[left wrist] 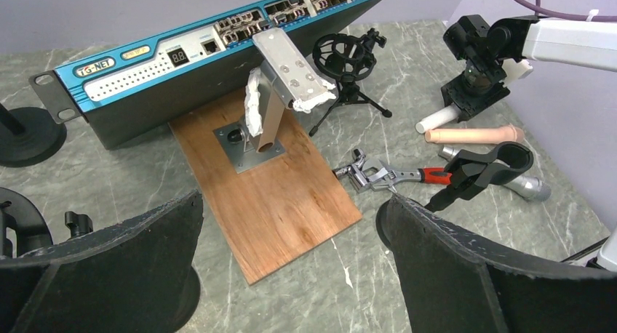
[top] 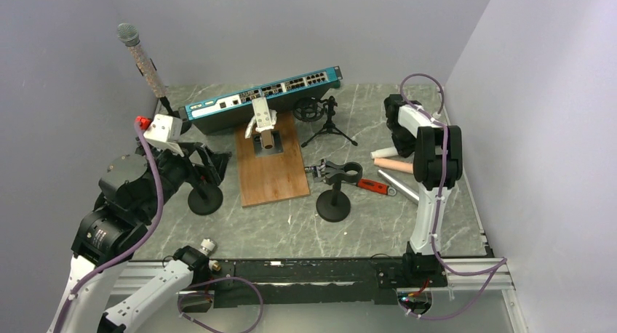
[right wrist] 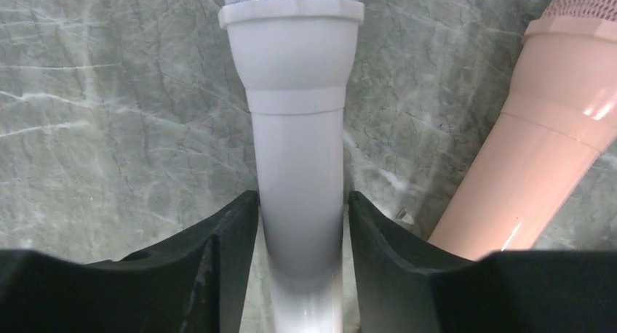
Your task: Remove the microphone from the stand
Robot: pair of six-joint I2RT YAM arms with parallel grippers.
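- The right hand (right wrist: 302, 203) is open around the white microphone (right wrist: 298, 129), which is lying on the tabletop (right wrist: 109, 93) at far right, beside a pink microphone (right wrist: 538, 151).
- The left hand (left wrist: 291, 206) is hanging spread, near left.
- The glitter microphone (top: 142, 59) is sitting tilted in its stand (top: 165, 102), far left.

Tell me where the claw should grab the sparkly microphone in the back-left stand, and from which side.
Grip the sparkly microphone on its bare handle, midway between the grille and the stand clip. It leans head up and left, close to the walls, so come from the table side on its right, squeezing across the shaft.
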